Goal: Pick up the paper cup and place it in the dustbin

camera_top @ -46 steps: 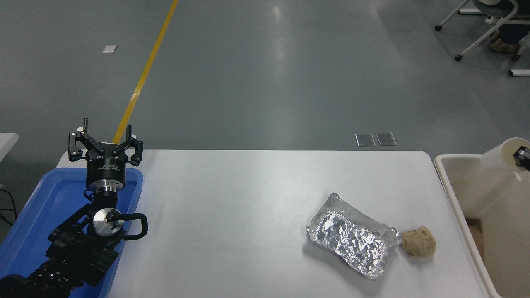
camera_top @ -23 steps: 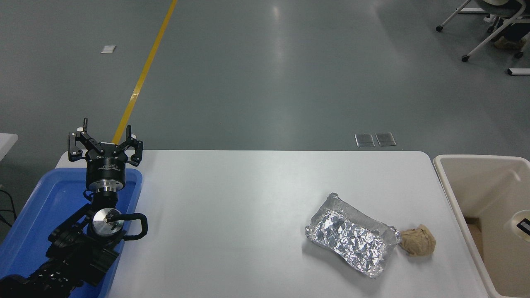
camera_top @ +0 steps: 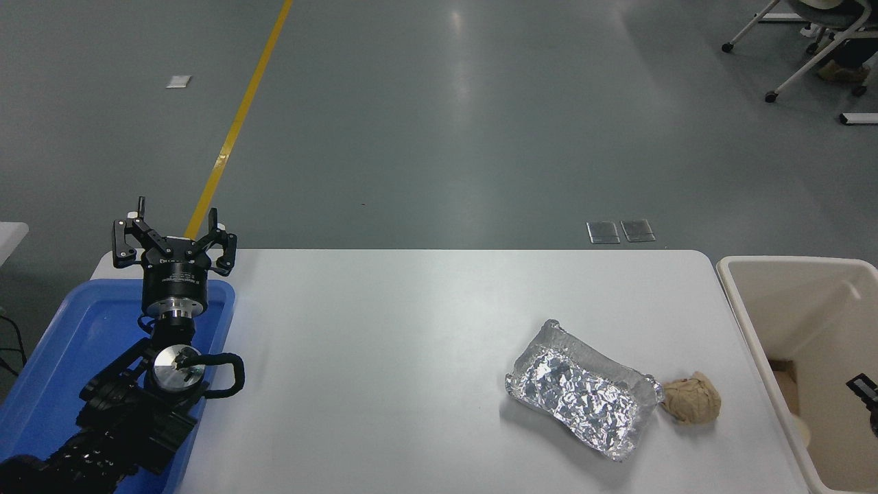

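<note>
Apparently the paper cup (camera_top: 800,427) is lying inside the dustbin (camera_top: 737,302), low against its left wall. Only a pale curved edge is showing, so this is a guess. The right gripper (camera_top: 865,398) is hanging over the bin at the picture's edge, and whether its claw is apart or together cannot be told. The left gripper (camera_top: 174,237) is sitting parked over the blue tray (camera_top: 68,329), claw spread apart. The cup is looking light, thin-walled and easily crushed, so a gentle pinch across the mid-wall is probably suiting it best.
</note>
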Tool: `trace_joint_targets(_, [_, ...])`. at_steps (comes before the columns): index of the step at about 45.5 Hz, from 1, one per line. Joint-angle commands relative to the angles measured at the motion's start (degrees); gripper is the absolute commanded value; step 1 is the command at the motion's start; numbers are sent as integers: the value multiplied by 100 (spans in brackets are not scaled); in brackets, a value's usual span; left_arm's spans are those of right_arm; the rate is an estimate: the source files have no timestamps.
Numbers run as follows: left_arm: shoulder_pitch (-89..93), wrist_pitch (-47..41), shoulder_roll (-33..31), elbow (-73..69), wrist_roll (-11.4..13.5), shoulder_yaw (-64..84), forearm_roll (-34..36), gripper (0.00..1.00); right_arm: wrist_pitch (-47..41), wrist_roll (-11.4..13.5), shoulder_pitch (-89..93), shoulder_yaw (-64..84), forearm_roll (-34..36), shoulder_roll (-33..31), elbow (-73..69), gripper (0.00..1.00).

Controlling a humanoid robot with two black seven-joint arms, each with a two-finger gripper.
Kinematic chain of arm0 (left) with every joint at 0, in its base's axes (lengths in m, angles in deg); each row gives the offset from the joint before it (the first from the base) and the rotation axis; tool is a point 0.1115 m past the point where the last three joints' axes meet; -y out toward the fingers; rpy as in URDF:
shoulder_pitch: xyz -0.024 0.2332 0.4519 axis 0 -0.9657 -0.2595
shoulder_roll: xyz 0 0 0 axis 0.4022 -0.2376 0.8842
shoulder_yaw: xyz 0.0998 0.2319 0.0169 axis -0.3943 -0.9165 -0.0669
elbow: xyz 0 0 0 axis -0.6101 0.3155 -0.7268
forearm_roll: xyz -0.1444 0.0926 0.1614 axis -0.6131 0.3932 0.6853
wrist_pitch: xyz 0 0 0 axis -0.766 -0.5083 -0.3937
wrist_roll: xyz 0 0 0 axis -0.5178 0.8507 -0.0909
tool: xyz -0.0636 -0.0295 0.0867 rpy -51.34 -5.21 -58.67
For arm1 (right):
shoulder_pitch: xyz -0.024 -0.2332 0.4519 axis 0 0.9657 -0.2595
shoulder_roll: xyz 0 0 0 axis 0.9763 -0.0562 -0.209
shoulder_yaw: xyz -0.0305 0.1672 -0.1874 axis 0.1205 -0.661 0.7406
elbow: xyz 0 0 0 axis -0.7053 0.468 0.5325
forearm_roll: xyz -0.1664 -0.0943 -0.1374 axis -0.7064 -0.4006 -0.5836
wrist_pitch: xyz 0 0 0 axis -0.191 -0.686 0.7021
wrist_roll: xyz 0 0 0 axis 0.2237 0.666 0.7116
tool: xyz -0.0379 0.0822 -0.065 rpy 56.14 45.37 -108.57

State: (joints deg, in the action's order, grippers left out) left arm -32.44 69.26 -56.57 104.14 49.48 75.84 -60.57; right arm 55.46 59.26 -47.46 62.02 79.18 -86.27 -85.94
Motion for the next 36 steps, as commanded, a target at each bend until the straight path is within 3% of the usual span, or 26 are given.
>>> trace_joint_targets(1, [0,0,-1,4,0,0,0,99,20,-27,-1134,110,-33,-1171,-1946,100])
trace_joint_targets(16, [0,0,-1,4,-9,0,9,99,-24,-54,-3910,2359,-42,-1612,-4039,100])
trace_joint_targets(36, [0,0,-1,4,-9,0,9,99,-577,-54,-7743,4478,-781,-1322,-7335,100])
